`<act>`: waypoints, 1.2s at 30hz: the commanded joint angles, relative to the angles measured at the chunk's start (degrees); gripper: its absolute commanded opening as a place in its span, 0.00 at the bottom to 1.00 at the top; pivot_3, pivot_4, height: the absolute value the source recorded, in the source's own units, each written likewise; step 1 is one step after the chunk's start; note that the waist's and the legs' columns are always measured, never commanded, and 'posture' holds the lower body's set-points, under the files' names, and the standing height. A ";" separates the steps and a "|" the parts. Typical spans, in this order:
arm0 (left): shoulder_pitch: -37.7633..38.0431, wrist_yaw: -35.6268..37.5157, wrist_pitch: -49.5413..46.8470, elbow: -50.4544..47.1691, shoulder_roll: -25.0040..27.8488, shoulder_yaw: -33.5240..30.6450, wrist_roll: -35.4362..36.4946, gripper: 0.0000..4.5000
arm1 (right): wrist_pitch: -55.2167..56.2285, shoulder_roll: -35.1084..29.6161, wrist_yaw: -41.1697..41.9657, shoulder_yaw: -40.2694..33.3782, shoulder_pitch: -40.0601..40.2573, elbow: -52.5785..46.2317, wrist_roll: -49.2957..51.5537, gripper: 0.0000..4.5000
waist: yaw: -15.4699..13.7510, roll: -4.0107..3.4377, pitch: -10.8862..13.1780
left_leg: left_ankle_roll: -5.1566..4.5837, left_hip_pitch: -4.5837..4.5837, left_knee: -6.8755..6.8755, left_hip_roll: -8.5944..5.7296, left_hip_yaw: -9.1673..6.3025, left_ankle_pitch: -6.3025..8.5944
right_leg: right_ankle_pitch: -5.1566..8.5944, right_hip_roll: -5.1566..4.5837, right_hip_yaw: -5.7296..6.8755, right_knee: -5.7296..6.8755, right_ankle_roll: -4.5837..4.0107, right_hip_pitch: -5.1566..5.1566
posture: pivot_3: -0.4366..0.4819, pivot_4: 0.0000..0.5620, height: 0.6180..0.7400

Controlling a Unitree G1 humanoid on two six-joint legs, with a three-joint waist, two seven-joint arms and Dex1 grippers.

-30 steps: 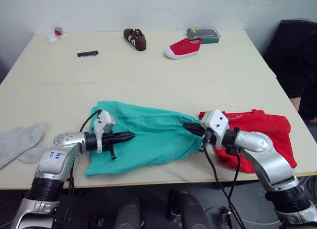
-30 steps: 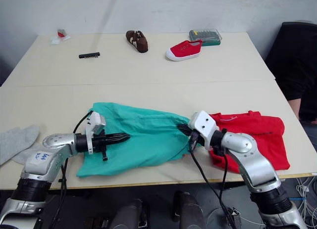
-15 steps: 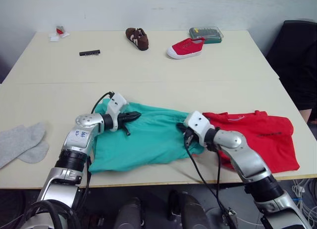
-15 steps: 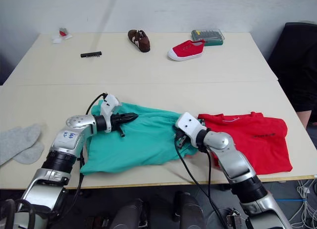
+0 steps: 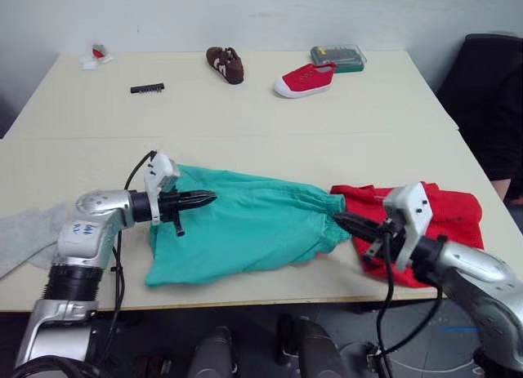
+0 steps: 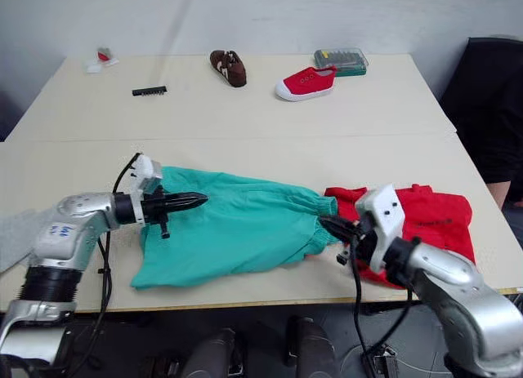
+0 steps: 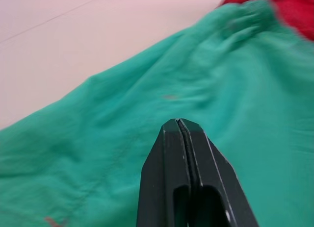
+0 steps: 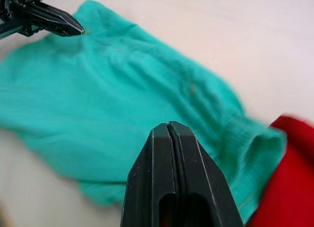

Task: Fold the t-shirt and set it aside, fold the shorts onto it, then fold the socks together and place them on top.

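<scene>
The teal shorts (image 5: 245, 227) lie spread flat near the table's front edge, with the gathered waistband (image 5: 323, 202) pointing right. It touches the red t-shirt (image 5: 445, 215), which lies folded at the right. My left gripper (image 5: 208, 198) is shut and empty, hovering over the shorts' upper left part (image 7: 122, 119). The right gripper (image 5: 339, 220) is also shut and empty, just right of the waistband and in front of the t-shirt, and it looks across the shorts (image 8: 113, 99). The grey socks (image 5: 23, 235) lie at the far left, partly behind my left arm.
At the back of the table stand a brown shoe (image 5: 223, 64), a red canvas shoe (image 5: 304, 79), a green case (image 5: 336, 56), a black strip (image 5: 146, 88) and a small red-and-white item (image 5: 96, 51). A person in dark clothes (image 5: 490, 108) is at the right.
My right gripper has drawn back to the right, off the shorts' waistband. The left gripper has shifted slightly left. The shorts now lie stretched out wider, and the view has shifted a little.
</scene>
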State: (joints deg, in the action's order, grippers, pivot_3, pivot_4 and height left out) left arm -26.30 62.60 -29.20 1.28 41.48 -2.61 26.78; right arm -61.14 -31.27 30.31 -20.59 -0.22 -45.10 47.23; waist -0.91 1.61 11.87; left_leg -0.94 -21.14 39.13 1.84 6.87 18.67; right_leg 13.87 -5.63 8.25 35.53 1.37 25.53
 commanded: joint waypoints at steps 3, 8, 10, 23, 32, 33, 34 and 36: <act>1.70 4.91 -1.01 -5.80 4.13 -0.72 2.09 0.18 | -9.03 3.09 -15.38 -4.61 8.05 -1.79 22.73 0.20 | -0.36 -0.02 0.01 | -0.22 0.03 -0.01 -0.01 -0.01 0.13 | 0.01 0.00 -0.04 0.00 -0.01 -0.01 | 0.48 0.27 1.00; 1.79 5.01 2.16 -5.26 4.36 0.65 -0.48 0.54 | -4.17 2.64 -33.01 0.26 11.82 3.97 41.73 0.60 | -0.40 -0.02 0.01 | -0.33 0.03 -0.02 -0.04 0.02 0.17 | 0.01 0.03 -0.11 -0.01 -0.01 -0.01 | 0.48 0.27 1.00; 1.71 4.79 2.52 -5.40 4.24 0.85 -0.72 0.68 | -0.98 1.50 -38.82 2.51 12.13 6.36 47.58 0.74 | -0.35 -0.02 0.01 | -0.34 0.03 -0.03 -0.03 0.03 0.18 | 0.01 0.06 -0.12 -0.03 -0.01 0.00 | 0.48 0.27 1.00; 1.44 2.88 4.50 -4.32 3.96 0.33 -1.94 0.99 | 11.61 5.42 -51.32 17.09 0.54 22.33 56.95 1.00 | 0.07 0.00 0.00 | -0.30 0.04 -0.09 0.04 0.12 0.16 | 0.01 0.17 -0.21 -0.07 0.08 0.01 | 0.48 0.27 1.00; 3.76 0.93 5.59 -4.82 3.81 0.07 -2.77 1.00 | 12.70 8.59 -48.14 19.23 -6.69 28.36 48.16 0.79 | 0.83 0.00 0.00 | -0.16 0.03 -0.10 0.07 0.11 0.08 | 0.01 0.17 -0.21 -0.06 0.08 0.02 | 0.48 0.27 1.00; 4.32 0.66 5.96 -4.61 3.91 0.05 -3.11 1.00 | 12.34 8.04 -47.11 19.04 -6.75 27.70 47.48 0.72 | 0.92 0.00 0.00 | -0.16 0.03 -0.11 0.07 0.12 0.09 | 0.01 0.16 -0.21 -0.07 0.08 0.02 | 0.48 0.27 1.00; 4.71 0.54 6.29 -4.36 4.00 0.01 -3.35 1.00 | 12.09 7.75 -46.35 18.97 -6.81 27.23 46.88 0.64 | 0.93 -0.01 0.01 | -0.16 0.02 -0.11 0.07 0.12 0.09 | 0.01 0.16 -0.21 -0.09 0.08 0.03 | 0.48 0.27 1.00; 5.52 -0.20 7.86 -3.09 4.01 0.41 -4.87 1.00 | 11.97 7.49 -44.99 18.59 -7.10 25.97 46.40 0.50 | 0.92 -0.01 0.01 | -0.15 -0.02 -0.11 0.06 0.12 0.09 | 0.01 0.15 -0.21 -0.11 0.08 0.05 | 0.48 0.27 1.00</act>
State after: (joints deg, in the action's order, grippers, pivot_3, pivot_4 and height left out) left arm -21.36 63.12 -23.32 -1.59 44.99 -1.25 23.25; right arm -49.03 -23.19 -16.38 -0.57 -7.22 -17.25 93.92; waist 0.01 1.60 11.88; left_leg -1.09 -21.17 39.02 1.90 6.99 18.77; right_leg 13.87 -5.49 8.05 35.41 1.45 25.59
